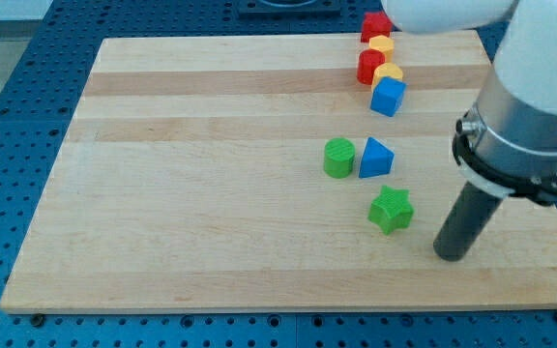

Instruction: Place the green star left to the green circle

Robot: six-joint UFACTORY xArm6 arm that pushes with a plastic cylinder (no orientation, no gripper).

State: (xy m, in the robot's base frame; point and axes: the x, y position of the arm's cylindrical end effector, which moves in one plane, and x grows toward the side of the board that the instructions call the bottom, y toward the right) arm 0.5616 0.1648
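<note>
The green star (392, 210) lies on the wooden board (211, 193), right of centre and towards the view's bottom. The green circle (338, 158) stands above and to the left of it, touching or almost touching a blue triangle (375, 158) on its right. My tip (450, 253) rests on the board to the right of the green star and slightly below it, with a small gap between them.
A column of blocks stands at the top right: a red block (376, 25), a yellow block (382, 44), a red block (370, 67), a yellow block (389, 73) and a blue cube (388, 97). The arm's body (530, 106) overhangs the board's right edge.
</note>
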